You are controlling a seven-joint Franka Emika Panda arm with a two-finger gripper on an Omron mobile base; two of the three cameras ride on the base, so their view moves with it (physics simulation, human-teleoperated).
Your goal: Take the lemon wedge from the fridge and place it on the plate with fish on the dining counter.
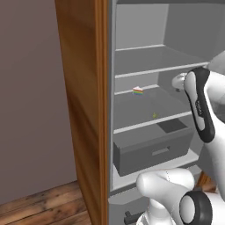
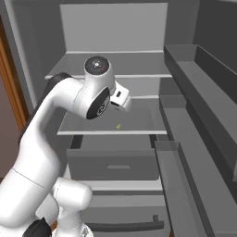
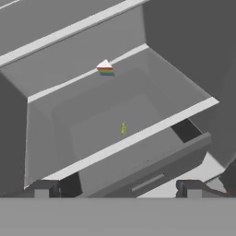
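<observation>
Lemon wedge on fridge shelf, above drawer.

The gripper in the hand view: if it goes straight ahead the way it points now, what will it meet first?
Probably the fridge shelf in the open fridge, near the tiny yellowish lemon wedge lying on it. The open gripper looks down at that shelf's middle, and nothing shows in between. Depth is hard to judge.
</observation>
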